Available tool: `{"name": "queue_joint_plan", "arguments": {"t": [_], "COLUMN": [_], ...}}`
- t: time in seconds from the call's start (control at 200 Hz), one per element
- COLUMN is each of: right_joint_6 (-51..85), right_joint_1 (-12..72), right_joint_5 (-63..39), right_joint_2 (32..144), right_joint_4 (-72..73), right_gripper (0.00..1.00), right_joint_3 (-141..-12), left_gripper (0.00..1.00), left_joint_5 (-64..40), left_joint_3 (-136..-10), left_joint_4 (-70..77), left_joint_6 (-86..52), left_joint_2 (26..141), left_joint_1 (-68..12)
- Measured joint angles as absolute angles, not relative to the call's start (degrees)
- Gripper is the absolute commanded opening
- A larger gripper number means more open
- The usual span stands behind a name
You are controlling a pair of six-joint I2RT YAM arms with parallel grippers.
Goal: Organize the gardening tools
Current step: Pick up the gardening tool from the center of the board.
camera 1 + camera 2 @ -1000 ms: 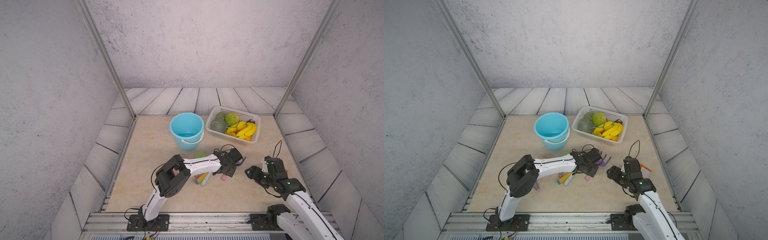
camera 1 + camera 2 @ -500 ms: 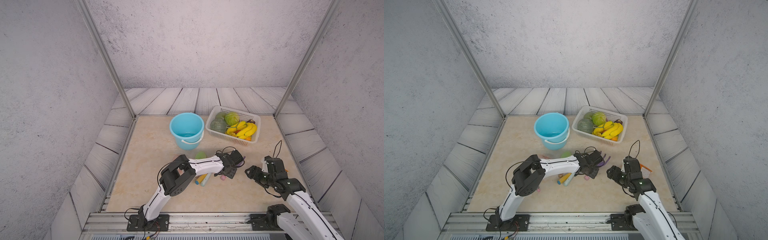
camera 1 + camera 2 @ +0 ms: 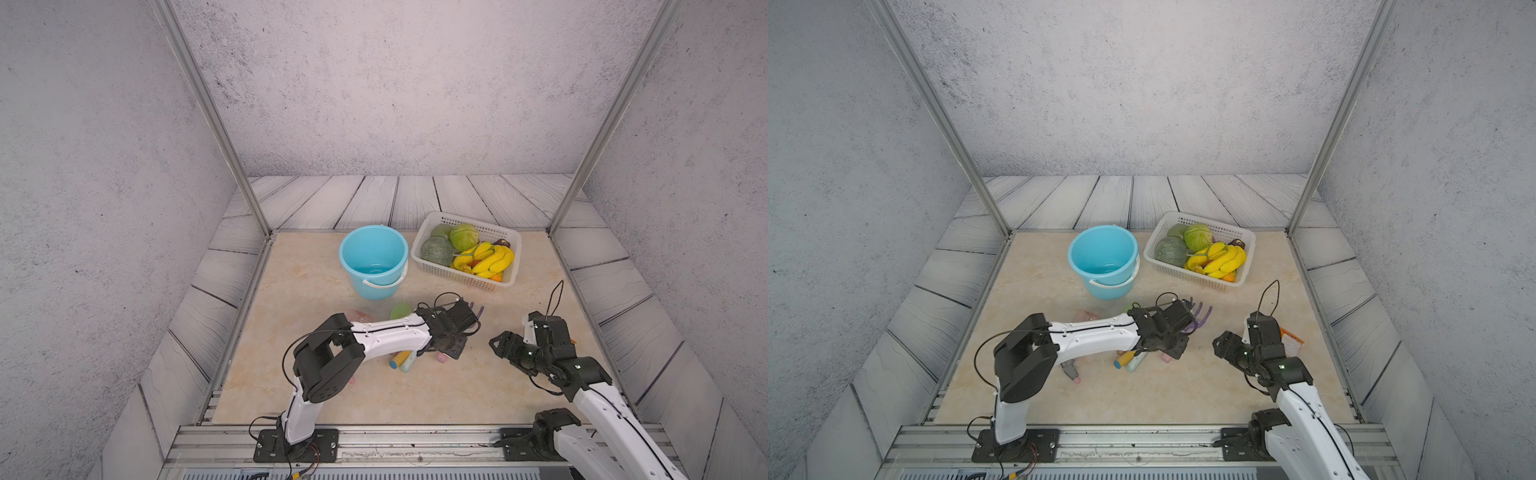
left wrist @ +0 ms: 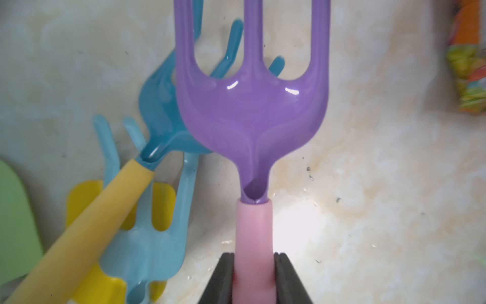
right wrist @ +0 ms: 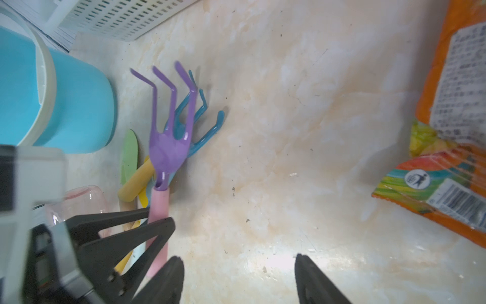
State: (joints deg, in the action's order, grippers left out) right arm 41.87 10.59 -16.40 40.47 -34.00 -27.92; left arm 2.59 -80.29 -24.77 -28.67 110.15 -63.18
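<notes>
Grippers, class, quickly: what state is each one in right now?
Left gripper: closed, holding the purple rake.
Right gripper: open, holding nothing.

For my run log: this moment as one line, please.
left gripper: shut on purple rake | right gripper: open, empty | yellow-handled blue rake: in pile on table | bucket: no tools inside

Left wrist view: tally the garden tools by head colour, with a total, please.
purple rake: 1
dark blue rake, yellow handle: 1
light blue pronged tool: 1
yellow tool, partly buried under the blue ones: 1
green tool, cut off at the frame edge: 1
Total: 5
</notes>
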Motion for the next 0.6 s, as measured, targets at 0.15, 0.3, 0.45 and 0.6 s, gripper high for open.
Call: {"name": "queue_joint_plan", "arguments": {"t": [0.15,0.3,0.45,0.6], "right_joint_6": [40.75,40.27,41.08,42.37], "right_joint_1": [10.61,10.72,11.75,13.43], "right_joint_5": [-21.67,-28.36,-33.06,-35.00], "right_joint_2": [40.23,40.05,39.88,40.82], "right_joint_4": [-32.93,-30.15,-26.59,-23.75], "right_gripper": [0.72,0.72,0.71,0.65], "right_joint_3": [-29.45,-31.44,-33.06,-35.22], "left_gripper": [0.00,0.00,0.00,0.00], "left_joint_5": [2.96,4.43,6.74,9.54], "left_joint_3": [-75.99,-70.19,-65.71,-62.35], "left_joint_4": [-20.62,-16.49,-13.47,-10.46], "left_joint_6": [-28.60,-28.69,-28.73,-28.75], "left_joint_2": [102.56,96.49,92.66,89.49], "left_joint_1": [-63.61,-65.17,-67.26,-69.80]}}
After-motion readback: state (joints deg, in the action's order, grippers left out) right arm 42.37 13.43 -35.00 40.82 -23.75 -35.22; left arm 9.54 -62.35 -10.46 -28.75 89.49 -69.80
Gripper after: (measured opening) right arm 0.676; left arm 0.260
